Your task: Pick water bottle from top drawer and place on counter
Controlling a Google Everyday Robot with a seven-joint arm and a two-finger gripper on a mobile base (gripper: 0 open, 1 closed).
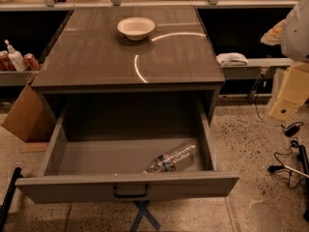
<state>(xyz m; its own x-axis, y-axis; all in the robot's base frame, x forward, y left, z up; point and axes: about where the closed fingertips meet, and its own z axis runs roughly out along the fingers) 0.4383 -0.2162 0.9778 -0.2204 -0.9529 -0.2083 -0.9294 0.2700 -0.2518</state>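
Note:
The water bottle lies on its side in the open top drawer, near the front right corner, its cap end pointing to the front left. The drawer is pulled far out, with its dark handle at the centre of the front panel. The counter is the glossy dark wood-grain top above it. My arm hangs at the right edge of the view, and my gripper is beside the cabinet, to the right of the drawer and higher than it, well apart from the bottle.
A white bowl stands on the back of the counter. A white pump bottle and red cans are on the left shelf. A cardboard box leans at the left. A white cloth lies on the right shelf. Cables lie on the floor at right.

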